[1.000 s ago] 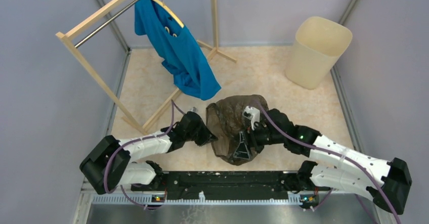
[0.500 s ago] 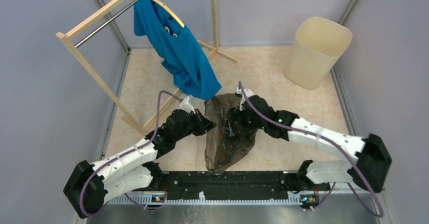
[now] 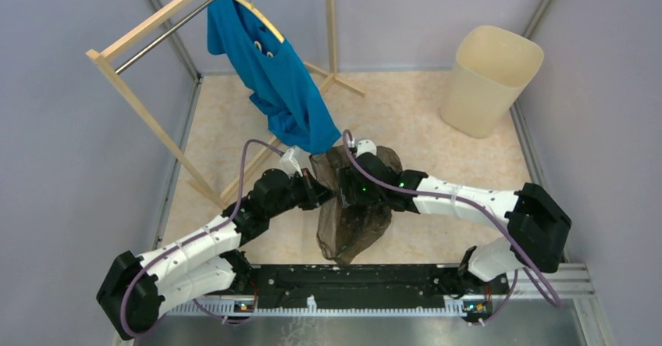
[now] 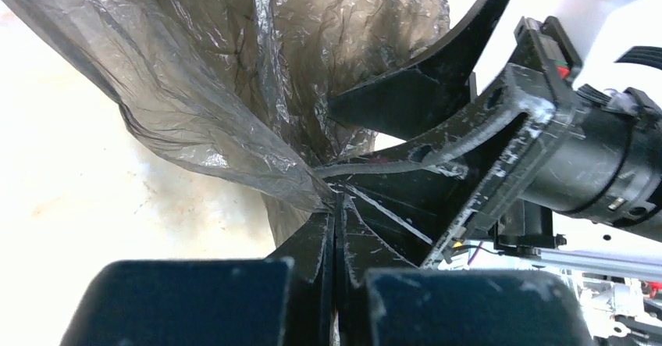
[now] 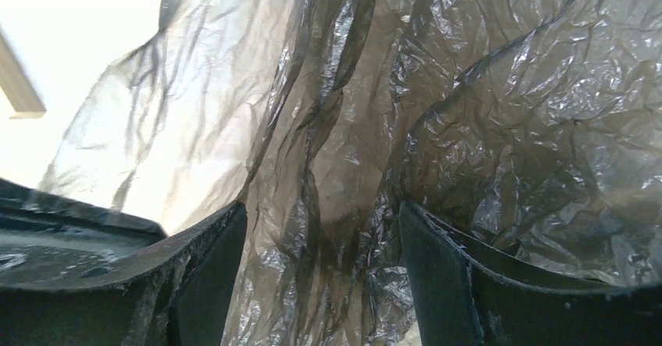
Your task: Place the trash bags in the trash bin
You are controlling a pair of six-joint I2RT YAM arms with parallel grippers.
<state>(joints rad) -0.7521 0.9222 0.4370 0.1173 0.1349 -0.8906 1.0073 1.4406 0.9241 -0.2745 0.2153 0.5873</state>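
One bag is all I have to move, and I judge it weighs next to nothing. The trash bag [image 3: 355, 225] is thin, see-through brown-black film, glossy and crinkled, so it should be limp, slippery and easy to tear on a hard edge. It hangs over the middle of the table [image 3: 437, 158], gathered at the top between my two grippers and drooping toward 6 o'clock in the overhead view. Whether its lower end touches the surface I cannot tell. The best hold on something this soft is a bunched fold near the upper edge, pinched deep between the pads rather than by a single layer.

My left gripper [image 4: 336, 205] has such a hold: it comes in from 8 o'clock, jaws pressed together, with a twist of film clamped at the fingertips. My right gripper [image 5: 320, 213] reaches in from 3 o'clock, just beside the left one's tips. Its jaws stand well apart on either side of a hanging pleat. The plastic drapes between them and seems to lie against one finger, but nothing is clamped.

The trash bin [image 3: 476, 104] stands upright at 1 o'clock from the bag, well apart. The blue shirt [image 3: 285, 88] on the wooden rack [image 3: 148, 119] hangs at 11 o'clock, its hem just beside the bag's top, so I judge the carry should swing away from it.
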